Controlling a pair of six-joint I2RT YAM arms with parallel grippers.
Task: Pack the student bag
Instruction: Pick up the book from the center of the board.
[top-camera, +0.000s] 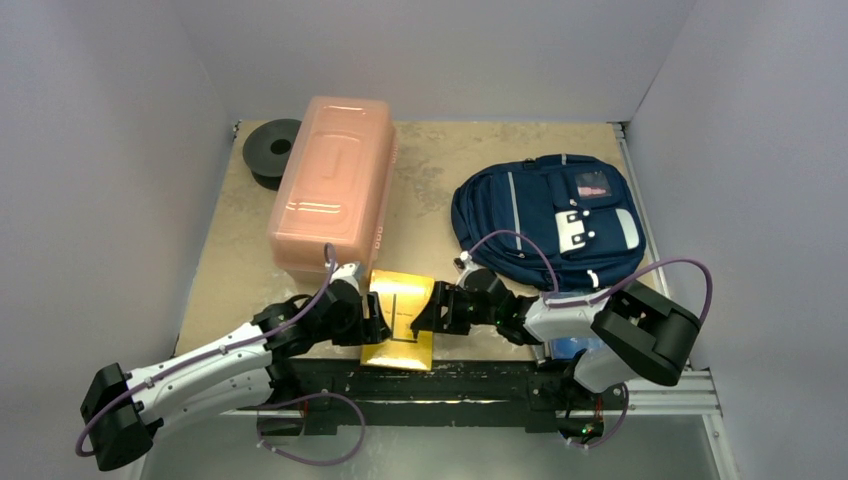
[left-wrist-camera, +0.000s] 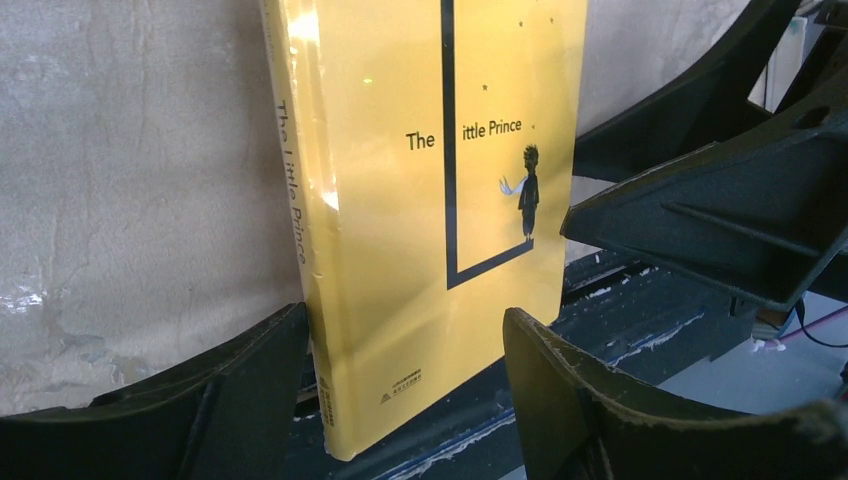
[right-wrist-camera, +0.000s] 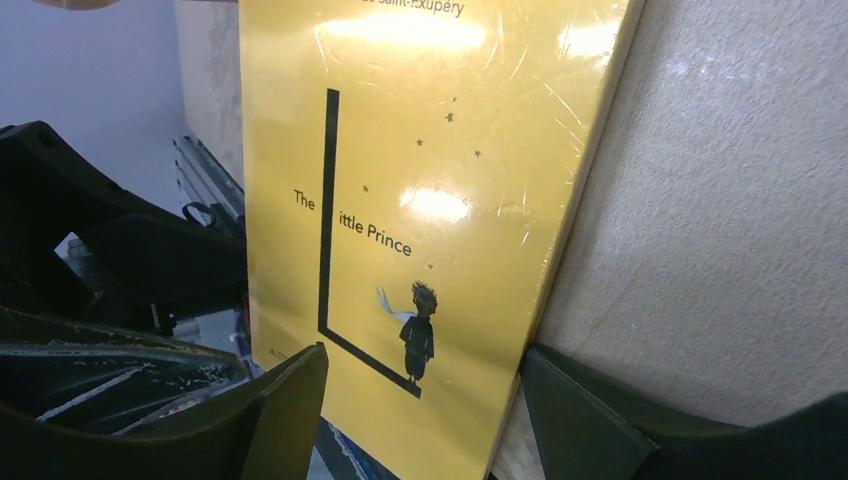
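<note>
Spread jaws either side of yellow book (left-wrist-camera: 400, 250)

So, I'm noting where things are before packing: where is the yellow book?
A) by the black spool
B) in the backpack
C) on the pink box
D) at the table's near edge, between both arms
D: the yellow book lies at the table's near edge between the left fingers and right fingers, apart from the backpack.
</note>
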